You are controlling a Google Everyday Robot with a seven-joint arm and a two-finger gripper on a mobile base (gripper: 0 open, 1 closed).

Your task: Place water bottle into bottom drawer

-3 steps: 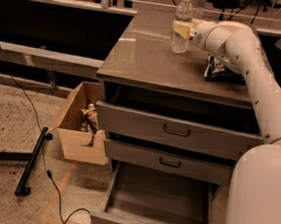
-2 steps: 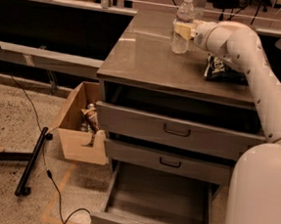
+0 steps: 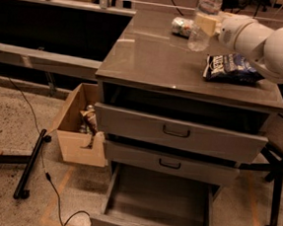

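**Bottle in the gripper, open drawer far below**

The gripper [image 3: 207, 22] is closed on the water bottle [image 3: 199, 39], clasping it upright about its middle over the far part of the surface [image 3: 151, 56]. Whether the bottle's base is clear of the surface I cannot tell. This reads as the start of the carry. The next move likely calls for a lift, a sweep forward past the near edge, then a long descent to the bottom drawer [image 3: 159, 198], pulled open well below the gripper under the two upper drawers [image 3: 179, 133]. A crushed can [image 3: 181, 26] lies just beside the gripper, and a dark snack bag [image 3: 232, 68] is near it. Far below, a cardboard box [image 3: 78, 131] and a black cable [image 3: 51, 186] lie on the speckled floor.
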